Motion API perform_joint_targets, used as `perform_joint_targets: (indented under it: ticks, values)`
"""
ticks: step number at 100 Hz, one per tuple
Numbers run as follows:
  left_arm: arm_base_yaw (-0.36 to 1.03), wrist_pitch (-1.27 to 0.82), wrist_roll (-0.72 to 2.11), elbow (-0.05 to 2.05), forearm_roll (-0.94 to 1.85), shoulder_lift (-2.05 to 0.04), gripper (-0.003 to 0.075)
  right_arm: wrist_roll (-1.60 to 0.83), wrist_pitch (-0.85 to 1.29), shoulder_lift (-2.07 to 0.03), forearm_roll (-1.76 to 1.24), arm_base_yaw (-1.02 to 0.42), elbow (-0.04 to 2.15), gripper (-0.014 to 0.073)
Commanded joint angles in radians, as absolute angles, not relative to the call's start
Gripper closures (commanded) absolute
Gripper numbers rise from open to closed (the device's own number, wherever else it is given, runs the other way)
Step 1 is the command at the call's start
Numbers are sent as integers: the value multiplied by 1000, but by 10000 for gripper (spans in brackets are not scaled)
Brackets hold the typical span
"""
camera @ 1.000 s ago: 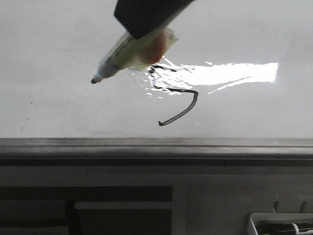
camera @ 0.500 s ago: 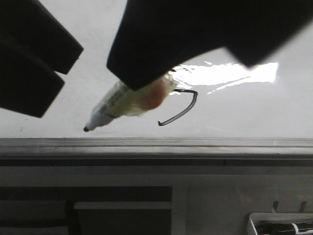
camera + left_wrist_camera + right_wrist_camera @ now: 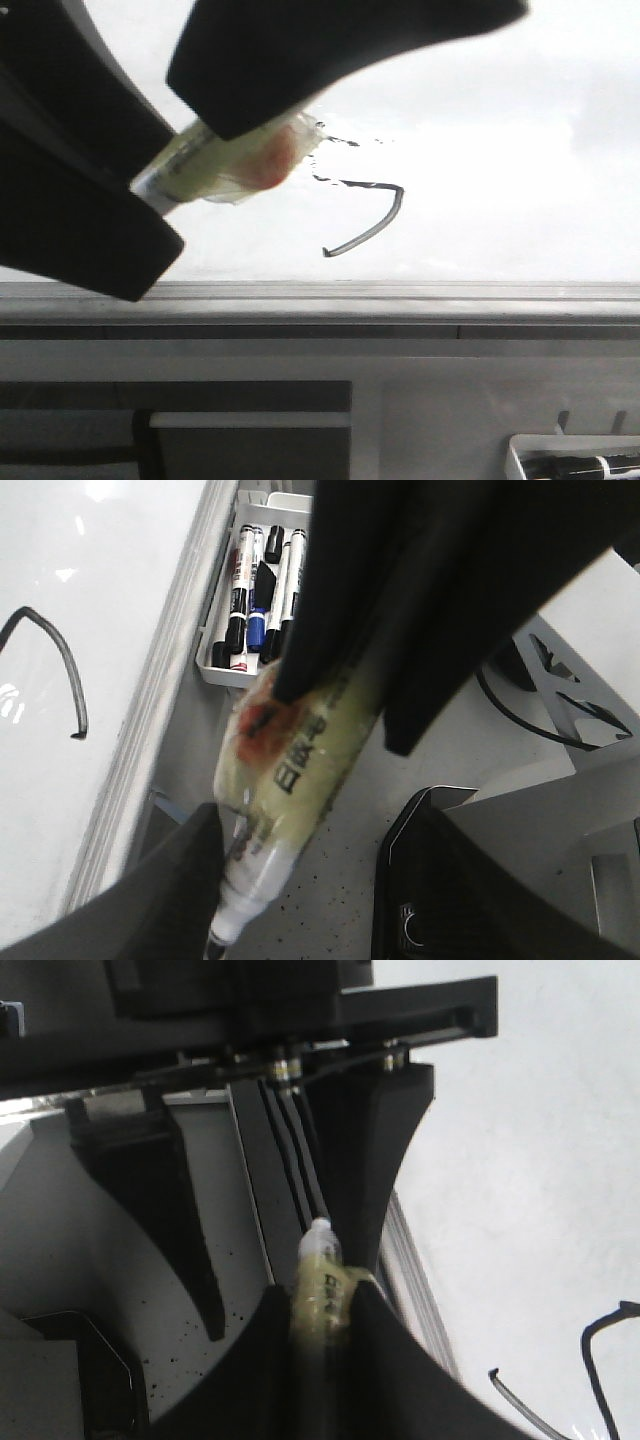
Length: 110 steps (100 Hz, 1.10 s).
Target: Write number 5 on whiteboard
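Note:
The number 5 (image 3: 368,205) is a thin black line with a hooked tail on the whiteboard (image 3: 500,200), close to its grey edge strip (image 3: 400,295). It also shows as number 5 (image 3: 62,650) on the whiteboard (image 3: 60,560) and as number 5 (image 3: 600,1350). My right gripper (image 3: 250,115) is shut on a white marker (image 3: 230,165) wrapped in yellowish tape, lifted off the board. The marker (image 3: 322,1280) sits pinched in the right gripper (image 3: 320,1305). My left gripper (image 3: 300,900) is open, and the tip end of the marker (image 3: 300,780) reaches between its fingers.
A small white tray of markers (image 3: 255,590) stands on the table beside the board's edge, and its corner appears as the tray (image 3: 570,465). A black box (image 3: 70,1360) lies on the speckled table surface below the grippers.
The right gripper carried the marker left, away from the drawn line. The left gripper came in from the left, and the marker's tip now lies between its open fingers.

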State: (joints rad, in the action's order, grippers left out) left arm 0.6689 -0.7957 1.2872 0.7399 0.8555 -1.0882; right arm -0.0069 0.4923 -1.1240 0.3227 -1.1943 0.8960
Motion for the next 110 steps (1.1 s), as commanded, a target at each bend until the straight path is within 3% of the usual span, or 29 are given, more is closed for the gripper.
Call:
perform_joint_targets:
  ticks: [1,36,58,71,101,110]
  values:
    - [677,-754,1285,772,917,-1078,354,-15,417,-1097,337,-1197,921,662]
    - [677,-688,1285,772,959,-1079,381,-15,415,-1097,337,-1197,921,662]
    - [677,-678,1285,772,958,-1079,631,-15,413,-1097,337,-1197,921,662]
    - [677,-678,1285,772,958,-1079,741,-15,413,-1097,337,-1197,921,662]
    - [677,-678,1286,772,958,-1079,741,-15,417,-1097,337,-1194,921,660]
    - [677,-678,1286,772,958,-1079,741,-15,419,-1097,337,-1194,921,603]
